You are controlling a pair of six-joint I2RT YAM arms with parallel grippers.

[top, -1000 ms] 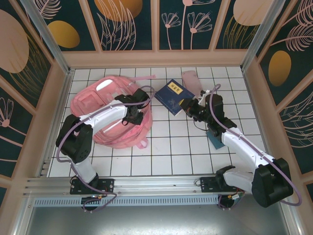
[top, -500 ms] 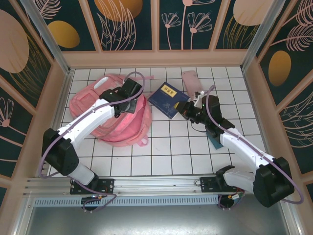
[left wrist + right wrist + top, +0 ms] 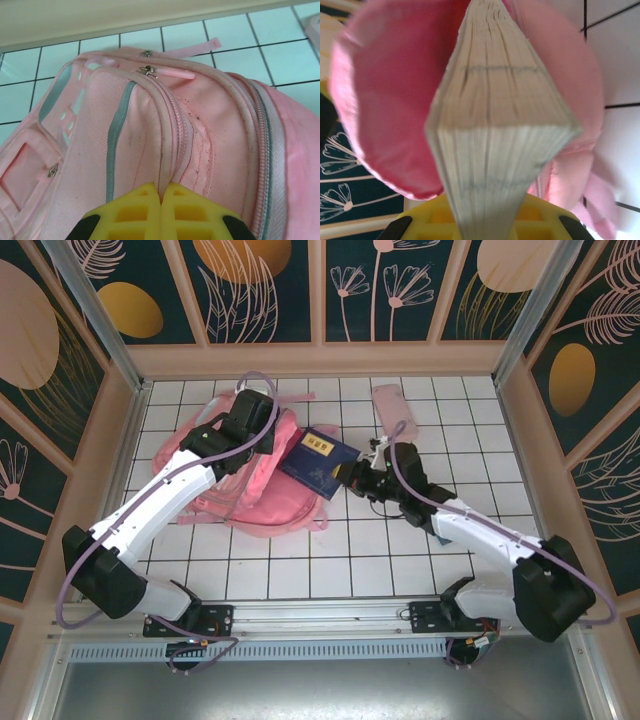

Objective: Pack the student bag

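Note:
The student bag (image 3: 262,492), a big soft pink backpack, lies at the left centre of the tiled floor. My left gripper (image 3: 268,444) is at its upper edge. In the left wrist view its yellow fingertips (image 3: 145,200) are shut on a fold of the bag (image 3: 150,125) beside the zipper seam. My right gripper (image 3: 351,478) is shut on a thick blue book (image 3: 314,462), holding it nearly flat, with its far end at the bag's right side. In the right wrist view the book's page edges (image 3: 495,125) point into the bag's pink open mouth (image 3: 385,100).
A small flat pink pouch (image 3: 392,404) lies on the tiles at the back right, past the book. Wooden walls with metal posts close in the floor on three sides. White tiles stretch between the bag and the arm bases.
My left gripper has closed on the bag's edge and pulled it up. My right gripper has carried the book left, from the floor's middle to the bag's opening.

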